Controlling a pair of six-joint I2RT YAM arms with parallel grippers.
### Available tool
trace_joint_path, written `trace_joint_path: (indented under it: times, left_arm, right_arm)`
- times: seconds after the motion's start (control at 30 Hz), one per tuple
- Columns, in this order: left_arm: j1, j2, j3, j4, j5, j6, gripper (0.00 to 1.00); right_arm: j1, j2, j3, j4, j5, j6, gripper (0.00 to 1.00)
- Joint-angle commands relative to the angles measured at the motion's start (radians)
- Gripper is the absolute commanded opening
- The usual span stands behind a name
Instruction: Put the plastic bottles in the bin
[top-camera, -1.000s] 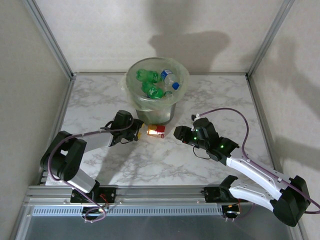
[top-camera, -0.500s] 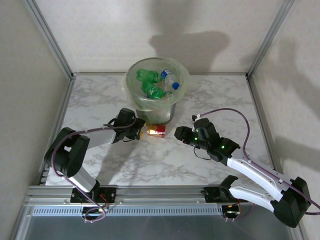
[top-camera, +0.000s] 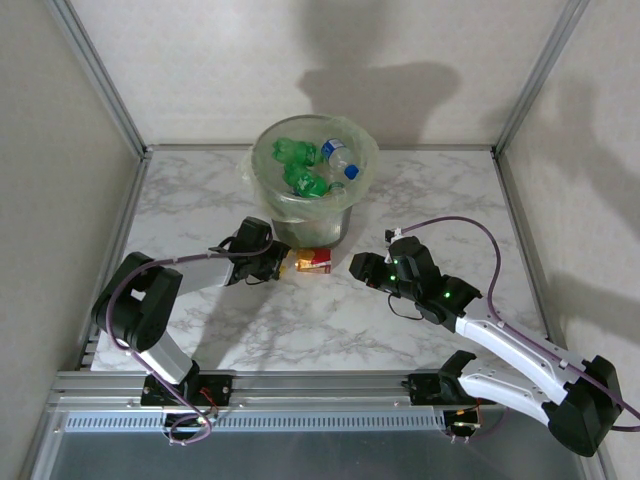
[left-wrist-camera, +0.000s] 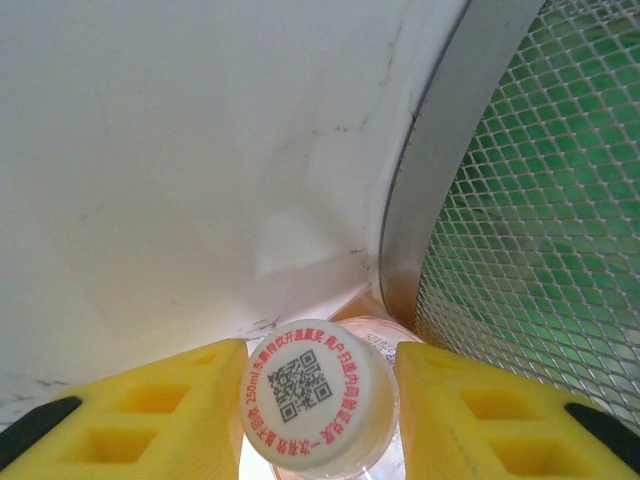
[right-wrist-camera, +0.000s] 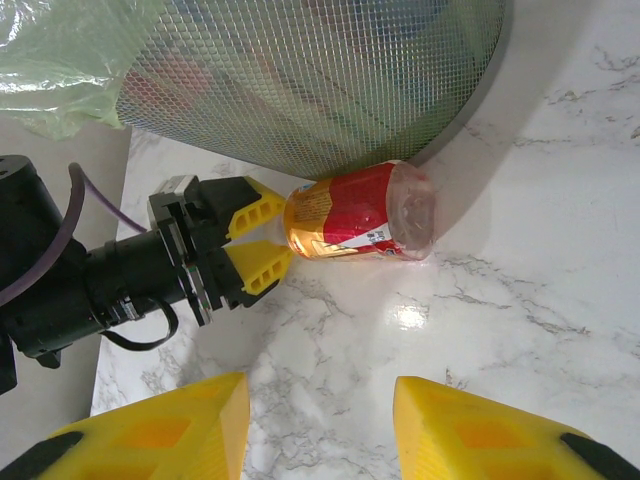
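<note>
Left wrist cam, item: red-labelled bottle (left-wrist-camera: 316, 400), lying on surface (left-wrist-camera: 180, 150) against foot of bin (left-wrist-camera: 530, 220); other bottles (top-camera: 305, 172) already inside. My left jaws (left-wrist-camera: 320, 352) narrow, pads on its cap both sides. Right jaws (right-wrist-camera: 318, 400) part open, empty, nearby. Risks: grip on round cap only, so body may pivot or slip out on lift; mesh wall v. close, bottle could snag it; drop short of opening
</note>
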Motion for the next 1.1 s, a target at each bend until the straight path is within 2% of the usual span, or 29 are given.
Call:
trace_joint_path:
  times: [0.0, 0.33, 0.63, 0.93, 1.07]
  left_arm:
    - [-0.009, 0.008, 0.009, -0.030, -0.022, 0.011, 0.40]
    - [-0.009, -0.031, 0.005, -0.060, -0.021, 0.041, 0.33]
    - [-0.009, -0.189, -0.026, -0.229, -0.022, 0.201, 0.29]
    - [-0.009, -0.323, 0.015, -0.316, 0.025, 0.337, 0.25]
    - [-0.014, -0.377, 0.085, -0.441, 0.049, 0.432, 0.23]
  right_arm:
    - [-0.004, -0.021, 0.005, -0.016, 0.028, -0.009, 0.42]
    - [-0.005, -0.028, 0.012, -0.025, 0.037, -0.013, 0.42]
    - [-0.005, -0.038, 0.056, -0.069, 0.061, -0.053, 0.42]
    - [0.013, 0.041, 0.243, -0.151, -0.009, -0.225, 0.52]
    - [0.036, 0.050, 0.353, -0.202, 0.013, -0.269, 0.55]
